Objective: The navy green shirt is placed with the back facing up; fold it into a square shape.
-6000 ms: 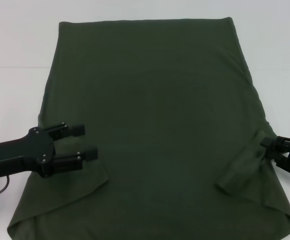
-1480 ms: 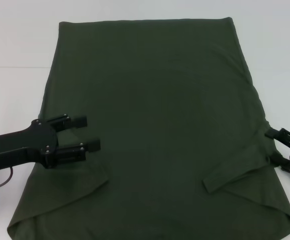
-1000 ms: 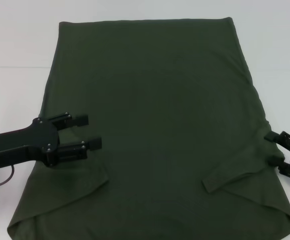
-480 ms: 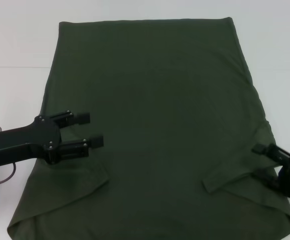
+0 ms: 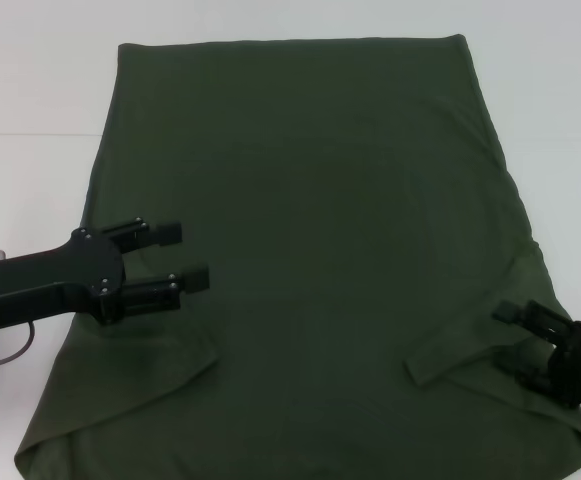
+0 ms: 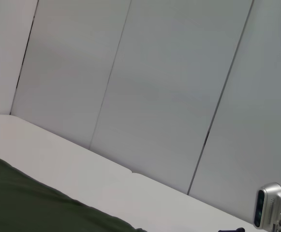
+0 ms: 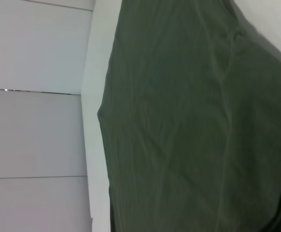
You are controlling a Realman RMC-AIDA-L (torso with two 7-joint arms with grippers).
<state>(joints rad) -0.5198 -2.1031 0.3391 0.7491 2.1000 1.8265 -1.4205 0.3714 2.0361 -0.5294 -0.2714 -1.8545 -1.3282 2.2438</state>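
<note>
Shirt status: navy green shirt [image 5: 310, 250] lies flat on the white desk [image 5: 30, 90], back up, filling most of the head view. Both sleeves are folded inward onto the body: left sleeve flap [image 5: 170, 365] near the lower left, right sleeve flap [image 5: 450, 350] as a narrow diagonal strip near the lower right. Far edge of the fabric runs straight across the top.

Left gripper [image 5: 188, 256] sits over the shirt's left side just above the folded sleeve, fingers spread apart, nothing between them. Arm comes in from the left edge.

Right gripper [image 5: 515, 335] is at the shirt's lower right, next to the sleeve strip's outer end, fingers parted and not clamped on cloth.

Left wrist view shows a corner of the shirt [image 6: 29, 208] on the desk, wall panels [image 6: 169, 96] behind. Right wrist view is mostly shirt fabric [image 7: 188, 125].
</note>
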